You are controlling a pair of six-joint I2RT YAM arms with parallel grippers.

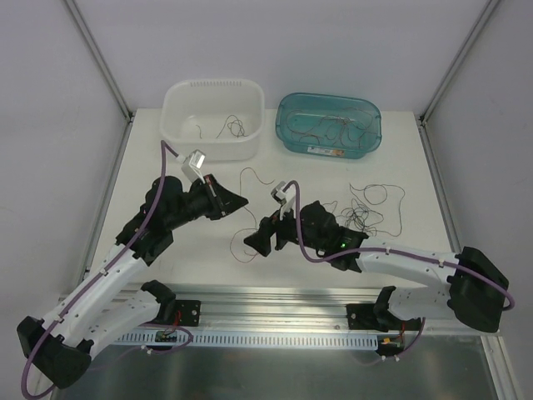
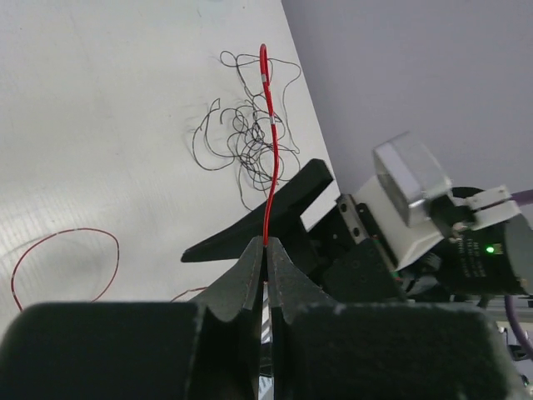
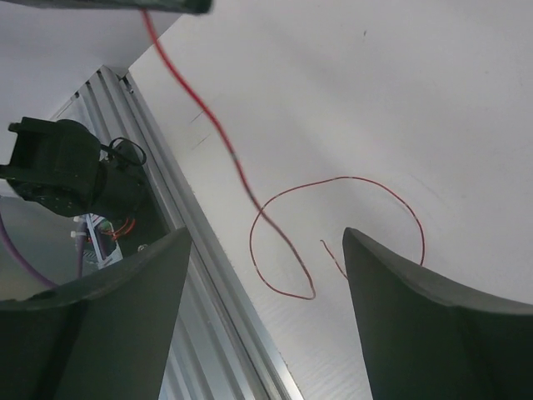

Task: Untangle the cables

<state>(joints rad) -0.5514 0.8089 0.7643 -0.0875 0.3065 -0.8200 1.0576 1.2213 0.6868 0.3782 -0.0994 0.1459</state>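
**Red cable pinched on the left, right fingers wide**

We see the left fingers (image 2: 255,271) clamped on a red cable (image 2: 268,167) that stretches away from their tips. Its other end loops on the bench (image 1: 166,250) under the right fingers (image 1: 256,241), which are spread wide and hold nothing. A black cable tangle (image 2: 250,137) lies nearby.

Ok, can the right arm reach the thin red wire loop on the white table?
Probably yes: the right gripper hangs open just above the thin red wire loop, nothing between. Its strand runs up into the shut left gripper, so it may tug.
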